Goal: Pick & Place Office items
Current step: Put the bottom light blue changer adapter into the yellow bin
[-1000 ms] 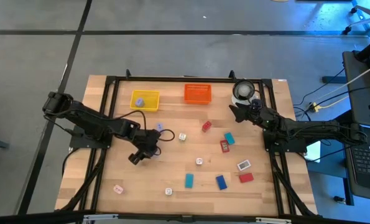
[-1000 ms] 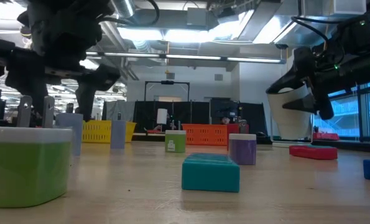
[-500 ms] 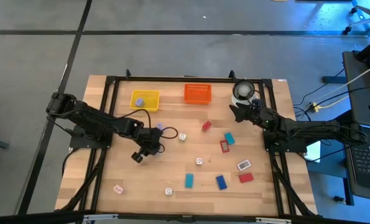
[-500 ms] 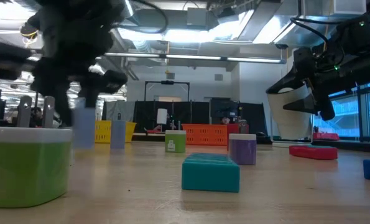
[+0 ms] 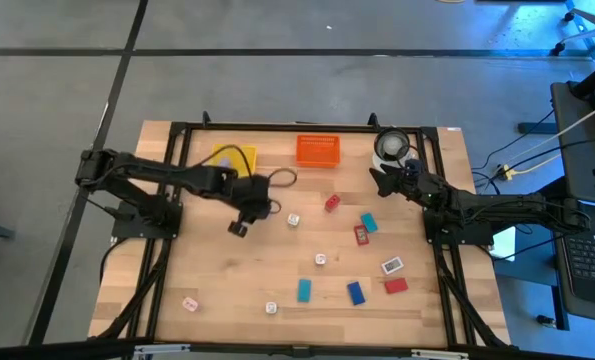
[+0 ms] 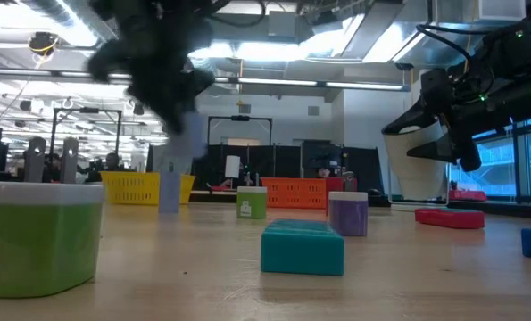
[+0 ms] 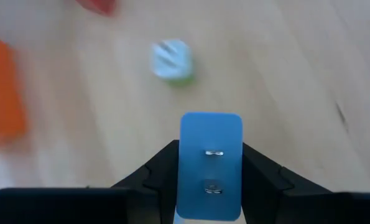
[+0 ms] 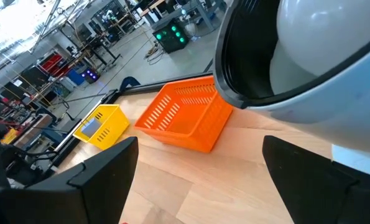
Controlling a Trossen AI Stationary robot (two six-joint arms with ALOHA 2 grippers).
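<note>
Open tabletop (image 5: 177,280) lies beneath left gripper (image 7: 211,186), clamped on seemingly lilac-blue block (image 7: 211,165).

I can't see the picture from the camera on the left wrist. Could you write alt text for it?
The left gripper is shut on a pale blue block, held between its two dark fingers above the wooden table. Beyond it lie a small white and green cube and the blurred orange tray.
</note>
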